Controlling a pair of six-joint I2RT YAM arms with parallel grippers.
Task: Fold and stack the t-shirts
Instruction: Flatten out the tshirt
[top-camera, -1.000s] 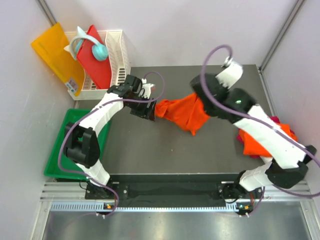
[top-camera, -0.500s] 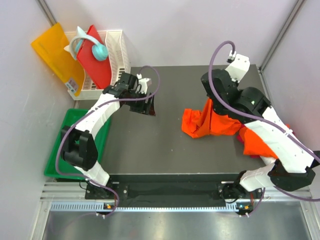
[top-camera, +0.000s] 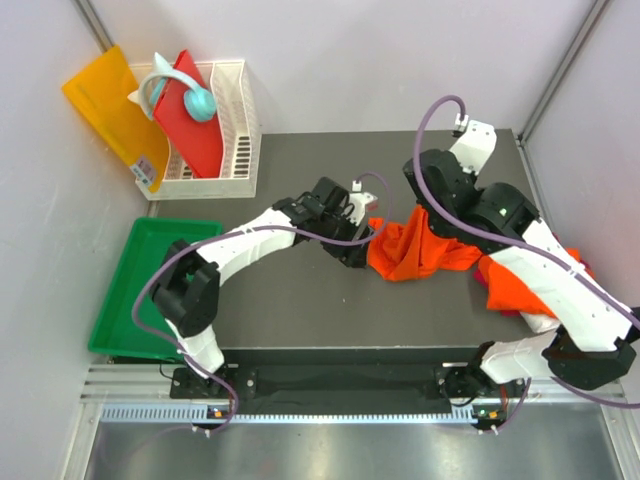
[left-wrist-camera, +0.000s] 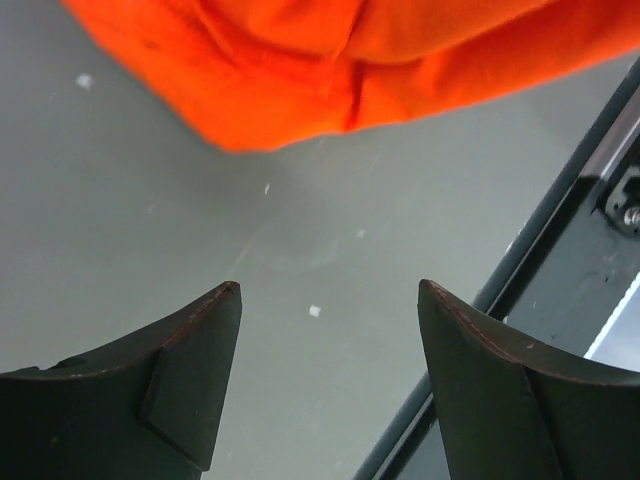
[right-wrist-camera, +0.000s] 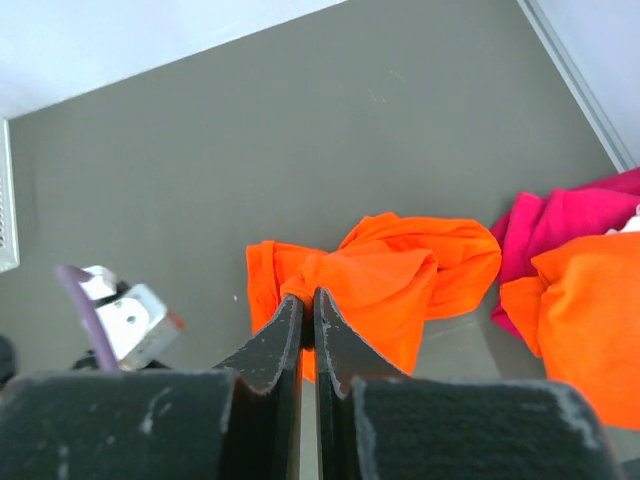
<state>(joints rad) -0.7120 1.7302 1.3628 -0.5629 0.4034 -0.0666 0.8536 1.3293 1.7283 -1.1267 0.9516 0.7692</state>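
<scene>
The dark table (top-camera: 290, 300) takes up most of the space, with both arms bolted at its near edge. Off its left side sits a green tray (top-camera: 125, 300), and behind that a white slatted basket (top-camera: 240, 130) stands at the table's far left corner. A yellow-orange sheet (top-camera: 105, 105) leans against the basket's outer side, and a red board (top-camera: 195, 120) stands tilted inside it, with a pale teal piece (top-camera: 200, 103) resting on top of the board.

The orange t-shirt (top-camera: 420, 250) lies bunched up right of the table's middle. Part of it is drawn up into a peak under the right arm, and the rest spreads on the table. At the right edge there is a heap with a second orange t-shirt (right-wrist-camera: 580, 310) on top and a magenta-pink t-shirt (right-wrist-camera: 570, 215) showing from under it. The heap is just beside the bunched shirt; I cannot tell whether they touch.

The right end effector (right-wrist-camera: 308, 296) has its fingers pressed together, pinching a gathered fold of the orange t-shirt at the tips. The left end effector (left-wrist-camera: 330, 290) is stretched out low over the table at that shirt's left edge. Its fingers are spread with only bare table between them, and the cloth lies just ahead of the tips, not touching them.
</scene>
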